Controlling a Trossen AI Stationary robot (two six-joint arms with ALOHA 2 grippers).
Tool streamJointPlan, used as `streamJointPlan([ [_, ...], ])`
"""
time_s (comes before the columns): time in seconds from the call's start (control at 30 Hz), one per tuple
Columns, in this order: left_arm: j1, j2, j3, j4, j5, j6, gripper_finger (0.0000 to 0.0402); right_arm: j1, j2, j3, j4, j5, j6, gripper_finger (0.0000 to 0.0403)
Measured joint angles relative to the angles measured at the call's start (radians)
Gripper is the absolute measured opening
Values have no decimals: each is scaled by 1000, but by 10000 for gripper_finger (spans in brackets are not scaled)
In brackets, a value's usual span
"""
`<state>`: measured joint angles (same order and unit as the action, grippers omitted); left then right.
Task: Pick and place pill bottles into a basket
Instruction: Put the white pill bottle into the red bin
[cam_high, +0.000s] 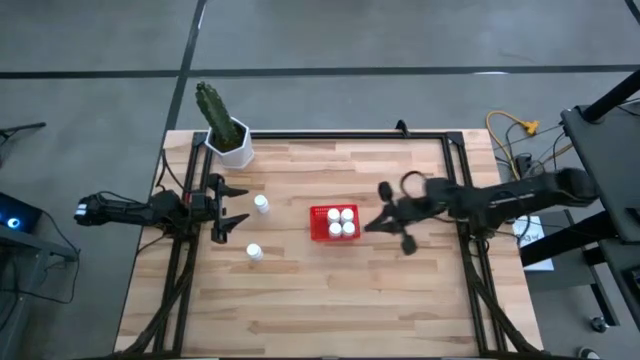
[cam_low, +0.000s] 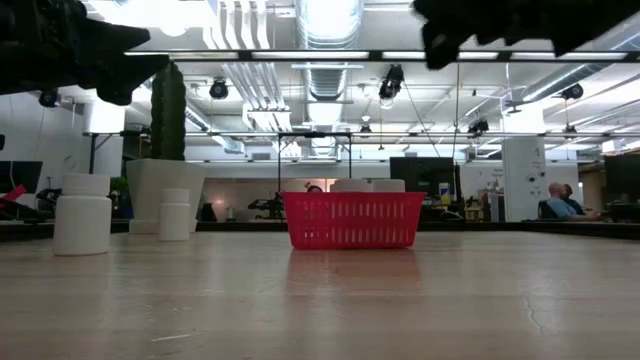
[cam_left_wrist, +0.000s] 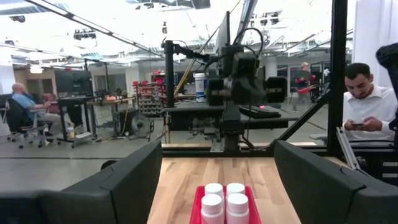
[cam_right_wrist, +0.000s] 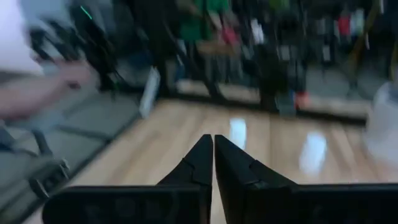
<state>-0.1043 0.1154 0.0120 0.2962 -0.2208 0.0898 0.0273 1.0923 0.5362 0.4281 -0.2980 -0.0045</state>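
The red basket (cam_high: 322, 234) stands mid-table with several white pill bottles (cam_high: 341, 220) upright in it; their caps rise above its rim (cam_low: 351, 185). Two more pill bottles stand upright on the wood left of it, one farther back (cam_high: 261, 205) and one nearer (cam_high: 254, 252), also in the low view (cam_low: 175, 214) (cam_low: 82, 211). My left gripper (cam_high: 244, 206) hovers open at the table's left, pointing level at the basket (cam_left_wrist: 194, 210). My right gripper (cam_high: 370, 226) is shut and empty, raised just right of the basket; its wrist view shows the closed fingertips (cam_right_wrist: 213, 155).
A white hexagonal pot with a green cactus (cam_high: 228, 138) stands at the far left corner. A black frame (cam_high: 350, 136) runs along the table's far, left and right edges. Bare wood (cam_high: 330, 300) lies near the front edge. People sit in the room beyond.
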Motion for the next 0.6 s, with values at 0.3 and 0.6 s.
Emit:
streamJointPlan([
  [0.3,0,1,1,0,-1,1,293,3,-294,-240,315,-17,7,9],
  [0.6,0,0,1,1,-2,1,293,1,-457,-336,353,-17,-269,9],
])
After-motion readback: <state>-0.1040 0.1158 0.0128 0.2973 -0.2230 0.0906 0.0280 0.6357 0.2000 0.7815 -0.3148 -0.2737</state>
